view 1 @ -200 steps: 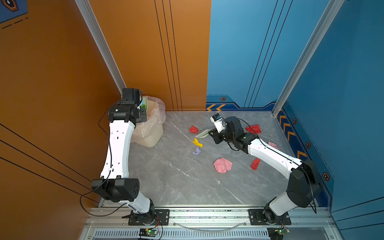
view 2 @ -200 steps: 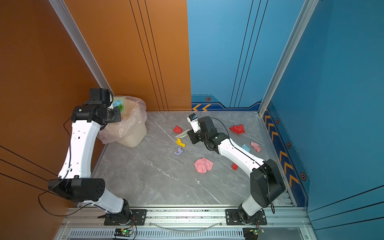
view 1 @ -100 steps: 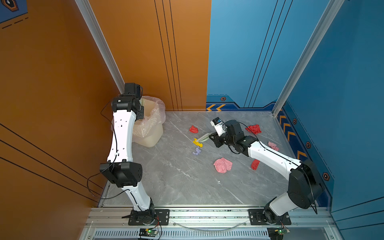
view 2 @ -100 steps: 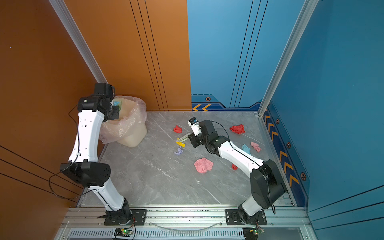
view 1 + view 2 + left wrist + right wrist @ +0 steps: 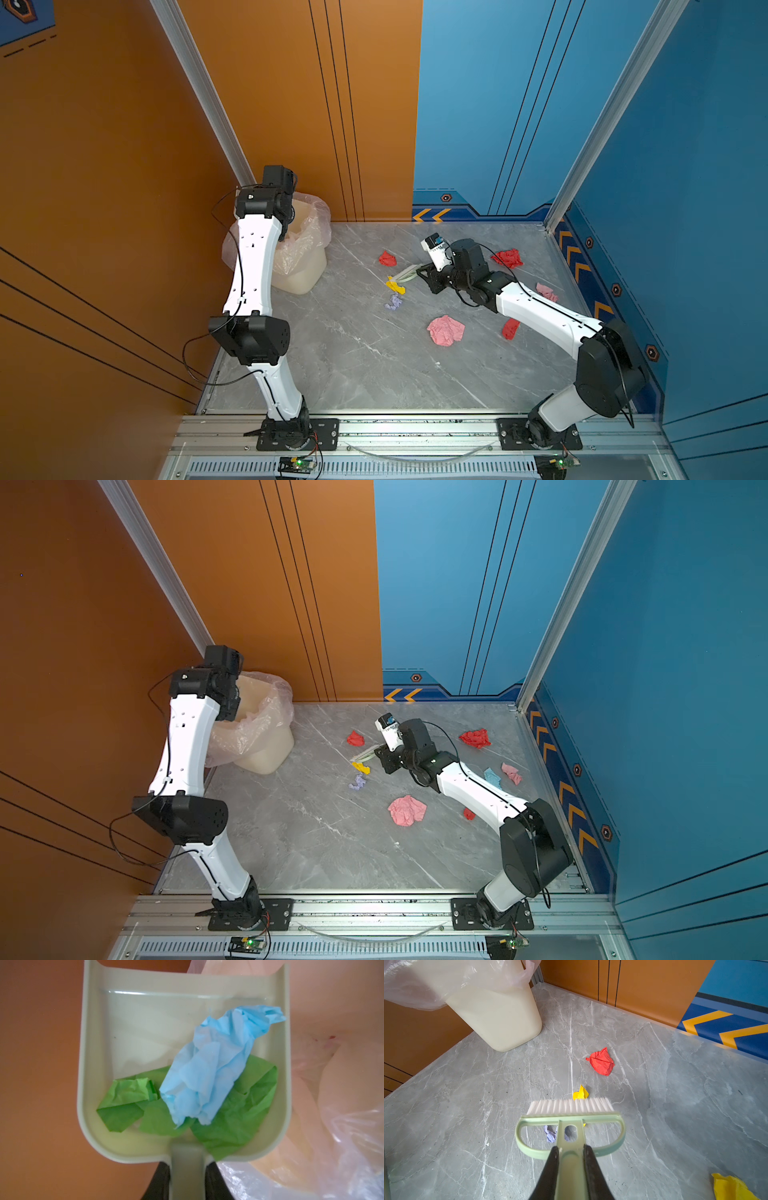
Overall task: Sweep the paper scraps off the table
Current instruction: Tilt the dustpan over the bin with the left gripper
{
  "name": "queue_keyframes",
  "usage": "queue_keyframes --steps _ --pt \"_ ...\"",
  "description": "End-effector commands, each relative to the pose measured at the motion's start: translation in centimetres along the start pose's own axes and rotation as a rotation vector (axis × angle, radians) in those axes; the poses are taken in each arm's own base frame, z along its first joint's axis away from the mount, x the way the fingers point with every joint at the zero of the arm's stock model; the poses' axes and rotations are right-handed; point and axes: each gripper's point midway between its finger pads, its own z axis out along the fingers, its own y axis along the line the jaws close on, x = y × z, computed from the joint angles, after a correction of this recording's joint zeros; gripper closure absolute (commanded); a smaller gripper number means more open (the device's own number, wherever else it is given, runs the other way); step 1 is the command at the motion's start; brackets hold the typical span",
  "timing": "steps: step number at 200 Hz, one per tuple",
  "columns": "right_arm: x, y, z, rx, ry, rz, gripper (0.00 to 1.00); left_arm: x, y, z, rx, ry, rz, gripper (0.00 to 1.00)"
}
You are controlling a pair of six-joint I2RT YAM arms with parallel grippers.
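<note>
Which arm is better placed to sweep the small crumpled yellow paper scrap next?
Right. The right gripper grips the pale green brush, bristles at the yellow scrap; the left gripper holds the loaded pale green dustpan at the plastic-lined bin.

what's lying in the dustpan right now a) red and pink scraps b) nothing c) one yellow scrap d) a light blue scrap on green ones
d: the left wrist view shows a light blue scrap lying on green scraps inside the dustpan.
</note>
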Motion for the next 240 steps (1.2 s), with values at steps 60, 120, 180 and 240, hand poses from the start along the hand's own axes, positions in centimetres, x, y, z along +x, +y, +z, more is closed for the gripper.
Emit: queue_keyframes --steps 60,120,180,240 --pt "-0.1 0.0 0.2 -0.020 -0.023 0.040 1.00 0.9 2.3 -1.1 -0.140 0.030 0.098 1.00" --pt "-0.1 0.1 0.2 -0.024 -0.025 0.042 1.00 1.2 2.8 -1.6 -0.180 0.038 0.152 1.00" --pt "0.2 0.1 0.3 -0.022 -0.021 0.044 1.00 0.5 2.7 -1.8 -0.247 0.054 0.244 1.00" --pt "0.6 0.0 0.4 -0.021 -0.018 0.046 1.00 0.2 3.1 -2.2 -0.291 0.064 0.293 1.00"
